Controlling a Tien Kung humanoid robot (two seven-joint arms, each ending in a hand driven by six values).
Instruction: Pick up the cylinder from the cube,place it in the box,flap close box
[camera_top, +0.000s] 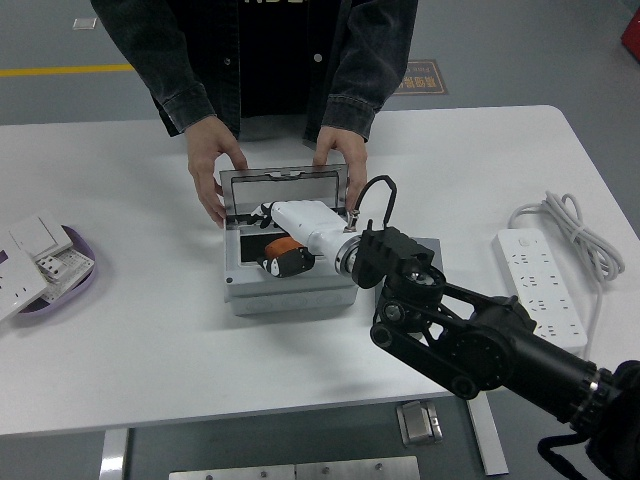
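A grey metal box (290, 296) stands mid-table with its lid (283, 186) raised upright at the back. My right hand (281, 252), white with black parts, reaches from the lower right and hangs over the box's open inside. The orange cylinder shows in the box's opening, by my fingers; the hand hides most of the box's interior. A person at the far side holds the lid up, one hand (212, 172) on its left edge and the other hand (335, 150) on its right. A grey block (432, 247) shows just right of the box, mostly hidden behind my wrist.
A purple tray (80, 286) with white switch plates sits at the left edge. A white power strip (541, 284) with its coiled cable lies at the right. My black forearm (480, 345) crosses the table's front right.
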